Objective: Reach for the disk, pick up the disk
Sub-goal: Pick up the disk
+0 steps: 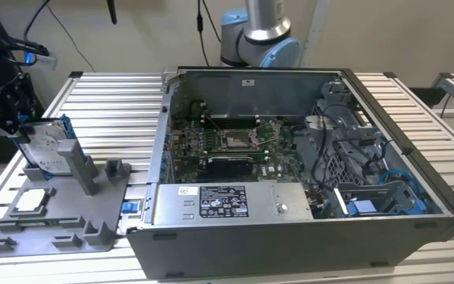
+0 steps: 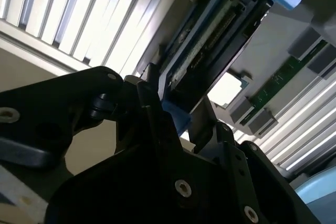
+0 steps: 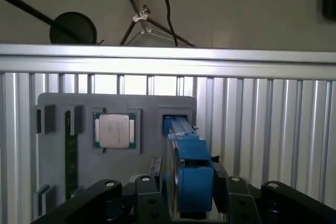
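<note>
The disk (image 1: 47,148), a silver-grey drive with a white label in a blue bracket, stands on edge in a slot of the grey fixture (image 1: 93,207) at the exterior view's left. My gripper (image 1: 14,127) is at its upper outer edge, its jaws open around it. In the first wrist view the disk's blue bracket (image 3: 191,174) runs between the black fingers (image 3: 152,198) of the gripper (image 3: 190,205). In the second wrist view the disk (image 2: 210,35) sticks out from the gripper (image 2: 178,116), an open finger on each side.
A small silver square chip (image 1: 33,201) lies in a fixture pocket beside the disk, with a green memory stick (image 3: 68,156) further along. The open computer case (image 1: 290,177) stands just to the exterior view's right of the fixture. All rests on a slatted aluminium table (image 1: 109,100).
</note>
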Controlling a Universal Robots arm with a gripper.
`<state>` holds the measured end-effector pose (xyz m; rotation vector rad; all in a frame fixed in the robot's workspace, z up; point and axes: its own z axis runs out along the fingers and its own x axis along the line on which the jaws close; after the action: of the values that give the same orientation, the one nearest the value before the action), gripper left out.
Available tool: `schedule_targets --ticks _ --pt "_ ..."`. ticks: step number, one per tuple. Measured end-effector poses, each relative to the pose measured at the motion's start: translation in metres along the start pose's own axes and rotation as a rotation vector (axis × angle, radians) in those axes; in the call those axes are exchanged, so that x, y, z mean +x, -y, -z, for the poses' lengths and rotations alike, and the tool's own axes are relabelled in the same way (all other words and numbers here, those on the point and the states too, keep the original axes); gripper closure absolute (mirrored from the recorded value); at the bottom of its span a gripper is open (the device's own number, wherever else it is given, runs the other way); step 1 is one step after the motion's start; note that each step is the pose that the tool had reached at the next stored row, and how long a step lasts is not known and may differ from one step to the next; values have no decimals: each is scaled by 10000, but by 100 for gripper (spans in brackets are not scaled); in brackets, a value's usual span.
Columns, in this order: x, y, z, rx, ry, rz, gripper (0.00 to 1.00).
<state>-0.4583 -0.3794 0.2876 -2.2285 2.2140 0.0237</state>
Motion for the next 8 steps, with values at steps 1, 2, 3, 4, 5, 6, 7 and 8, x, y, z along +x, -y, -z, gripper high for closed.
schedule_targets --ticks 1,2,3,4,5,6,7,8 --pt "0 -2 -18 14 0 0 0" --pt "0 -4 -38 33 1 0 0" --pt "0 -6 -55 48 0 0 0" --pt "1 -7 -74 64 1 1 0" --pt "1 -9 -91 75 1 1 0" --pt "1 -10 -111 85 1 1 0" --pt "1 -11 -128 93 0 1 0" --pt "2 -11 -143 99 0 2 0"
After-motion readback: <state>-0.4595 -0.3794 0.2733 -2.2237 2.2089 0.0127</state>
